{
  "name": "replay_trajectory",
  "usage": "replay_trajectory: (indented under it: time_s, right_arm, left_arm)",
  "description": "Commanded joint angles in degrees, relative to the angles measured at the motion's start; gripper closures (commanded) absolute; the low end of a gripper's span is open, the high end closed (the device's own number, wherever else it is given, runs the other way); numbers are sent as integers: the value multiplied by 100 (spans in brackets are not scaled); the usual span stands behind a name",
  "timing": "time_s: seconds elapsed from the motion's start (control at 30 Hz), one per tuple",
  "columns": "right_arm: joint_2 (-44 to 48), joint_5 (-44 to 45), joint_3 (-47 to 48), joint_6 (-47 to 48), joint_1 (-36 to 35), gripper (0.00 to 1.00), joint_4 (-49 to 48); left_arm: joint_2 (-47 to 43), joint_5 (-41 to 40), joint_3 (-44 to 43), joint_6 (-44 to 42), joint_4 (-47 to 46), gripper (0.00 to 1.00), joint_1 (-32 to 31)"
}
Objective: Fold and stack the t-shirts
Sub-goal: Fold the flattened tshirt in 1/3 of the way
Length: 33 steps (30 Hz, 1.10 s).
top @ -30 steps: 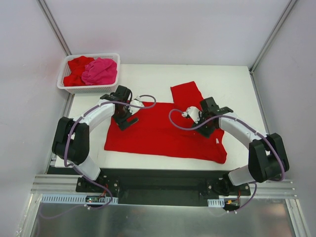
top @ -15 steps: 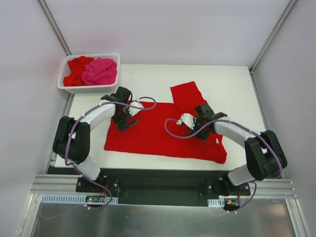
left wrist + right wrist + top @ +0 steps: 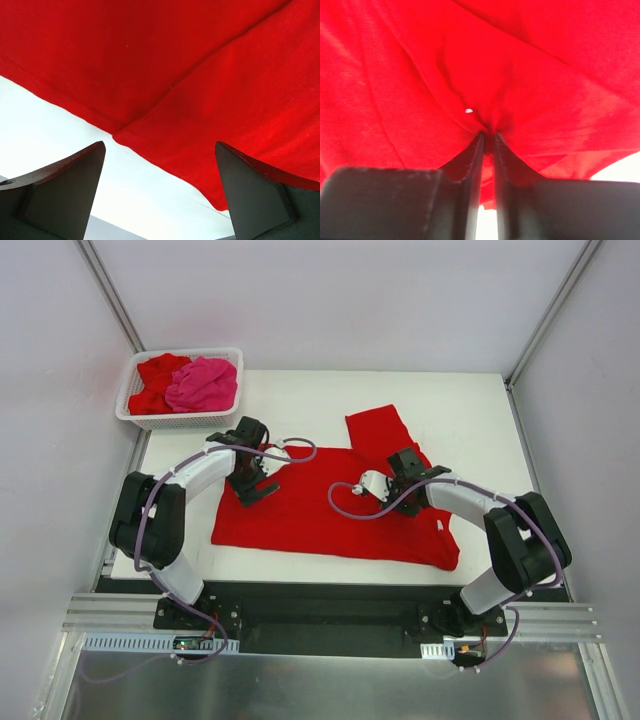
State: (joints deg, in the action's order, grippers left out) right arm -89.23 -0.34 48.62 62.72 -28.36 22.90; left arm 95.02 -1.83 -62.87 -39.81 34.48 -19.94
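A bright red t-shirt (image 3: 320,508) lies spread flat on the white table, one sleeve (image 3: 378,430) pointing to the back. My left gripper (image 3: 254,488) is open over the shirt's back left corner. In the left wrist view its open fingers (image 3: 65,190) frame the shirt's hem and sleeve edge (image 3: 200,125) above bare table, holding nothing. My right gripper (image 3: 400,500) is shut on a pinch of the red shirt near its right side. The right wrist view shows the shut gripper (image 3: 488,142) with bunched red cloth (image 3: 495,100) gathered at its tips.
A white lattice basket (image 3: 136,418) at the back left of the table holds a crumpled hot pink t-shirt (image 3: 203,383) and a red one (image 3: 155,380). White enclosure walls stand on three sides. Bare table (image 3: 470,420) lies right of the sleeve.
My right gripper has moved left and a little toward the back, still shut on the cloth, and its arm has bent more. My left gripper has hardly moved.
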Motion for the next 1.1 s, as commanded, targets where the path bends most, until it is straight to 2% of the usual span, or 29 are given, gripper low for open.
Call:
replay_trajectory:
  time_s: [0.0, 0.1, 0.3, 0.47, 0.53, 0.67, 0.7, 0.73, 0.8, 0.9, 1.07]
  right_arm:
    - [-16, -1, 235, 39, -82, 91, 31]
    - [55, 175, 402, -40, -126, 94, 188]
    - [248, 218, 631, -67, -196, 93, 540]
    - [380, 227, 693, 12, -240, 82, 690]
    - [363, 262, 710, 39, -258, 72, 681]
    - [345, 289, 719, 74, -275, 70, 716]
    - [345, 271, 719, 74, -275, 72, 716]
    - [336, 262, 702, 83, -275, 80, 708]
    - [301, 254, 701, 65, -293, 83, 690]
    - [266, 297, 693, 56, -346, 99, 594]
    - [161, 359, 850, 12, -460, 99, 541]
  left_arm:
    - [43, -55, -173, -27, 50, 8, -71]
    - [60, -46, -164, -27, 41, 8, -80]
    - [113, -20, -173, -9, 41, 8, -124]
    - [148, -11, -234, -18, 33, 8, -159]
    - [157, -20, -243, -26, 24, 8, -168]
    - [148, -28, -234, -27, 15, 8, -176]
    - [148, -28, -234, -27, 6, 8, -185]
    - [139, -28, -226, -18, 6, 8, -194]
    - [139, -28, -208, -18, 6, 8, -194]
    - [104, -28, -155, -18, -3, 8, -220]
    - [69, -37, -94, -27, -11, 8, -247]
